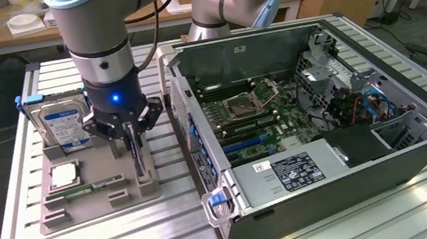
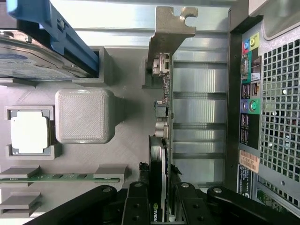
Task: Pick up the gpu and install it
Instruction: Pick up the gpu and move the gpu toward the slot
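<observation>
The gripper had its fingers nearly closed, pinching the top edge of the graphics card, which stood on edge in the slots of the grey tray, its metal bracket at the far end from the grip. Held off-centre by so thin an edge, the card could likely tilt or slip if lifted, and its bracket might snag the tray's slot. Beyond, the computer case lay open just beside the tray, and a tilted card could knock its wall.
</observation>
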Controlling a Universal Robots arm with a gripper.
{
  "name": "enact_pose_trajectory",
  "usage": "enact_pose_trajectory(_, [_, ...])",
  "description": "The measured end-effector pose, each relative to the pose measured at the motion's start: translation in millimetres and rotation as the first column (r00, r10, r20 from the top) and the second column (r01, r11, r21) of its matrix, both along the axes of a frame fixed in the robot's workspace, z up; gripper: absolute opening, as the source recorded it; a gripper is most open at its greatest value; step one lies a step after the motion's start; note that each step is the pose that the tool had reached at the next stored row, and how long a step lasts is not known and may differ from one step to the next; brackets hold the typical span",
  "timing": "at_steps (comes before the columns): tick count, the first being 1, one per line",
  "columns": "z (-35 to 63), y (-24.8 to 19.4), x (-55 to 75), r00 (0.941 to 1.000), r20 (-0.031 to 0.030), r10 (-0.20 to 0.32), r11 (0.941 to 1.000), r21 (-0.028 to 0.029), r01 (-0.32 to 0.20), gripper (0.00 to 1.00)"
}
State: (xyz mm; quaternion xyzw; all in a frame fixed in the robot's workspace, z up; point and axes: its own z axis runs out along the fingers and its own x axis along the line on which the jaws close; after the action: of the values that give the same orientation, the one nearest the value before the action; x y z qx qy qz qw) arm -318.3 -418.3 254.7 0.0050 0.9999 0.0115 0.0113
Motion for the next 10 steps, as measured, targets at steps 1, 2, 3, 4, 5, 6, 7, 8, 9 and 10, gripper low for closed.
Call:
enact_pose_trajectory(1, [0.9, 0.0, 0.0, 1.0000, -0.0001, 0.000, 1.0000, 0.0000, 0.000, 0.27])
enact_pose_trajectory(2, [1.8, 0.0, 0.0, 1.0000, -0.0002, 0.000, 1.0000, 0.0000, 0.000, 0.27])
enact_pose_trajectory(3, [2.7, 0.0, 0.0, 1.0000, -0.0004, 0.000, 1.0000, 0.0000, 0.000, 0.27])
enact_pose_trajectory(4, [3.4, 0.0, 0.0, 1.0000, -0.0005, 0.000, 1.0000, 0.0001, 0.000, 0.27])
enact_pose_trajectory(5, [4.2, 0.0, 0.0, 1.0000, -0.0008, 0.000, 1.0000, 0.0001, 0.000, 0.27])
enact_pose_trajectory(6, [5.0, 0.0, 0.0, 1.0000, -0.0010, 0.000, 1.0000, 0.0001, 0.000, 0.27])
enact_pose_trajectory(7, [6.0, 0.0, 0.0, 1.0000, -0.0013, 0.000, 1.0000, 0.0001, 0.000, 0.27])
enact_pose_trajectory(8, [6.9, 0.0, 0.0, 1.0000, -0.0014, 0.000, 1.0000, 0.0001, 0.000, 0.27])
enact_pose_trajectory(9, [7.8, 0.0, 0.0, 1.0000, -0.0015, 0.000, 1.0000, 0.0001, 0.000, 0.27])
enact_pose_trajectory(10, [8.8, 0.0, 0.0, 1.0000, -0.0016, 0.000, 1.0000, 0.0001, 0.000, 0.27])
